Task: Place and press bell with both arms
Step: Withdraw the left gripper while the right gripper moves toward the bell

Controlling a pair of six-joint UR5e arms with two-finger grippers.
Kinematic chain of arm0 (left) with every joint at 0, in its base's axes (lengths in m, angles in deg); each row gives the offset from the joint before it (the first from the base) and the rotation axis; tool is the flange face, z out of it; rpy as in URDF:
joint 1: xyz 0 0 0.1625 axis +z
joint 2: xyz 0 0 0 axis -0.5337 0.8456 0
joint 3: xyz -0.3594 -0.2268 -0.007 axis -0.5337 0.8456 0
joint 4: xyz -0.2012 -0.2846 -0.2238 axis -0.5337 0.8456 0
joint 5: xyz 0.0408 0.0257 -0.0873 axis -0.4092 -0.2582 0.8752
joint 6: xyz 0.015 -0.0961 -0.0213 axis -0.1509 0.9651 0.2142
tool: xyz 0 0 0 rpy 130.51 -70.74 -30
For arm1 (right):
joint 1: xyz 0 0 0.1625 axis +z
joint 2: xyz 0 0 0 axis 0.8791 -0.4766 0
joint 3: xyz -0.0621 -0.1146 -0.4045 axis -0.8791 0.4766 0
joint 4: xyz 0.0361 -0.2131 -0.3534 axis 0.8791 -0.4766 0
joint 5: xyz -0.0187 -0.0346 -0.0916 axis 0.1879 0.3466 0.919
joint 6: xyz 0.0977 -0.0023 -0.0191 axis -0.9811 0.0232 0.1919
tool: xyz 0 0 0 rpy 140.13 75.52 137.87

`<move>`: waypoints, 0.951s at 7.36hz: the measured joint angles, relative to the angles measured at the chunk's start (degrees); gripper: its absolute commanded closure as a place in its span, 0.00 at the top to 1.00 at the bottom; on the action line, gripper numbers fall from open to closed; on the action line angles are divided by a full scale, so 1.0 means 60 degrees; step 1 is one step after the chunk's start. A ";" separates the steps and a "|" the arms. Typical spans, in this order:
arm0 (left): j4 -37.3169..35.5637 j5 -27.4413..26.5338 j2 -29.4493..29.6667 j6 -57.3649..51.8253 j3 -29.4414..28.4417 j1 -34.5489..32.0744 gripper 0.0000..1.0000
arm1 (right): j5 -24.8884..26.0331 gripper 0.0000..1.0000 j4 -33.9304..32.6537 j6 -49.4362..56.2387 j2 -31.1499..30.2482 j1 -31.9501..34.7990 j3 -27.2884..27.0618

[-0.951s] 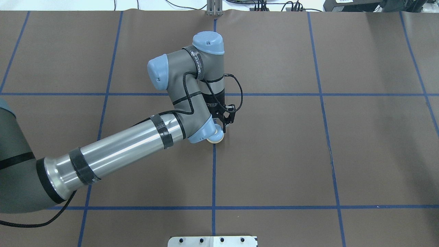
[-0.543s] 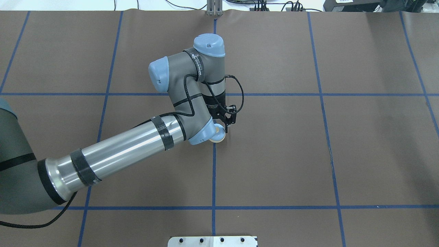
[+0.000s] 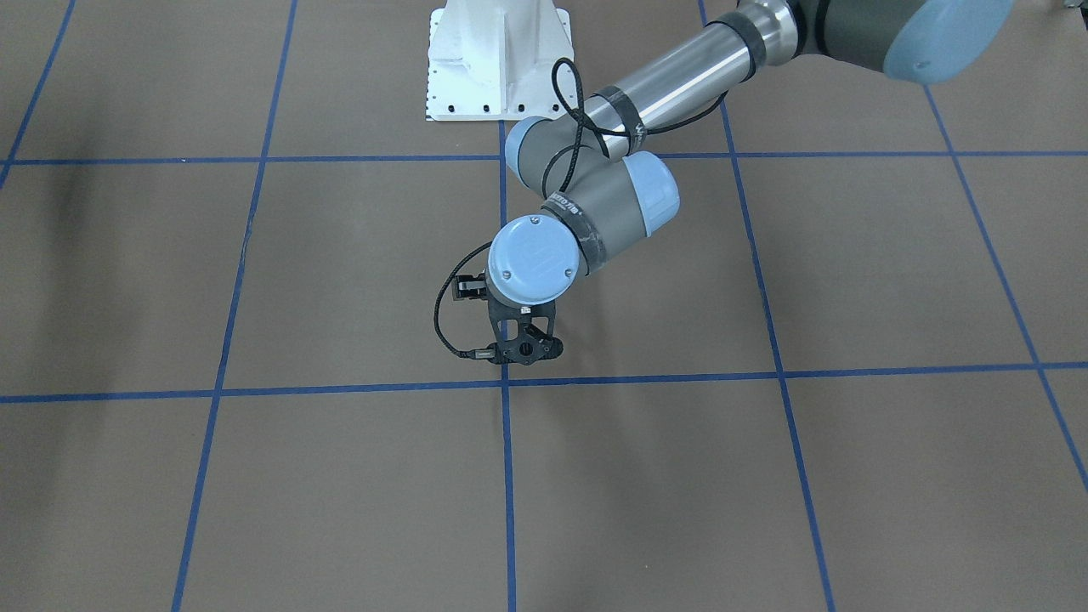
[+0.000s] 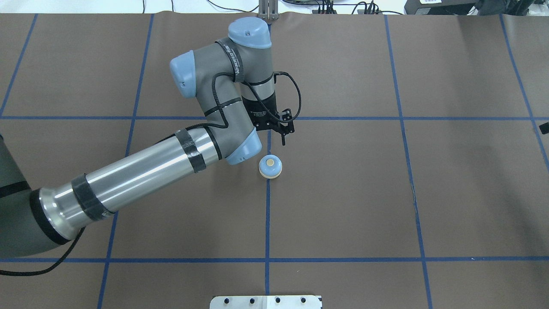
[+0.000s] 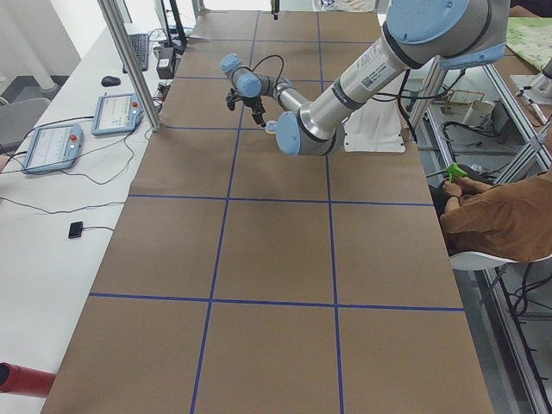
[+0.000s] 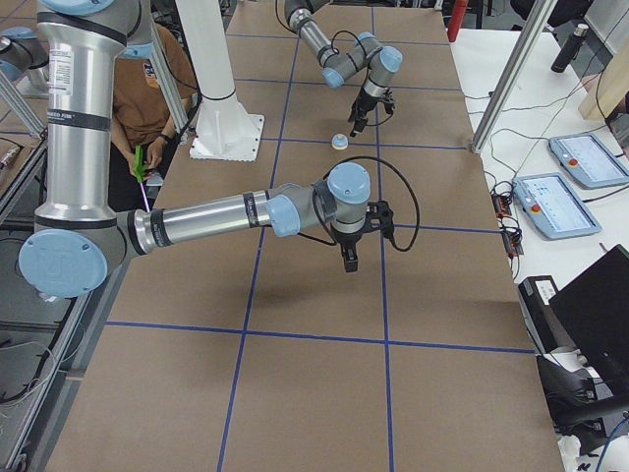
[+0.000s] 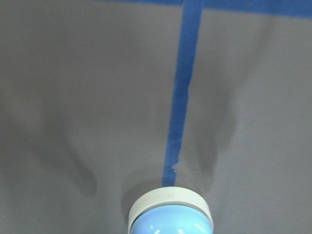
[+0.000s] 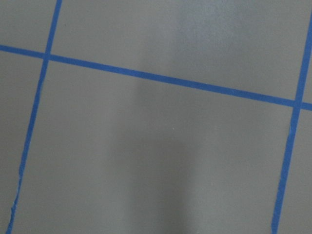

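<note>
The bell (image 4: 270, 167), light blue with a cream base and button, stands upright on the brown table on the centre tape line. It also shows in the left wrist view (image 7: 170, 215) at the bottom edge and in the exterior right view (image 6: 339, 142). My left gripper (image 4: 272, 139) hangs open and empty just beyond the bell, raised off it. In the front-facing view the left gripper (image 3: 524, 347) and wrist hide the bell. My right gripper (image 6: 349, 261) hovers over bare table far from the bell. Only a black sliver (image 4: 544, 127) of it shows overhead, so I cannot tell its state.
The white pedestal base (image 3: 497, 59) stands at the robot's side of the table. Blue tape lines (image 8: 170, 80) grid the brown mat. A seated operator (image 5: 504, 224) and teach pendants (image 5: 116, 112) are off the table's sides. A metal post (image 6: 511, 69) stands at the far edge.
My left gripper has let go of the bell and lifted away toward the far side. The bell now stands uncovered. A black sliver has come in at the overhead view's right edge.
</note>
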 measured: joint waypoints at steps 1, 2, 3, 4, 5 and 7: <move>-0.0239 0.0012 -0.0578 0.0000 0.1007 -0.0302 0.99 | 0.0351 1.00 0.0001 -0.1417 0.0592 -0.0492 -0.0144; -0.0394 0.0022 -0.1439 -0.0038 0.2258 -0.0640 0.99 | 0.0966 0.98 -0.0007 -0.2990 0.1252 -0.1253 -0.0341; -0.0458 0.0026 -0.2507 -0.0216 0.3598 -0.0998 0.99 | 0.1560 0.82 -0.0023 -0.4340 0.1854 -0.2075 -0.0533; -0.0484 0.0027 -0.3682 -0.0652 0.4872 -0.1408 0.99 | 0.2036 0.38 -0.0050 -0.5511 0.2434 -0.2911 -0.0673; -0.0497 0.0028 -0.4845 -0.1275 0.5947 -0.1820 0.99 | 0.2639 0.00 -0.0134 -0.6650 0.3043 -0.3879 -0.0732; -0.0505 0.0025 -0.6781 -0.2706 0.7381 -0.2599 0.99 | 0.4048 0.00 -0.0954 -0.8579 0.4734 -0.6095 -0.0433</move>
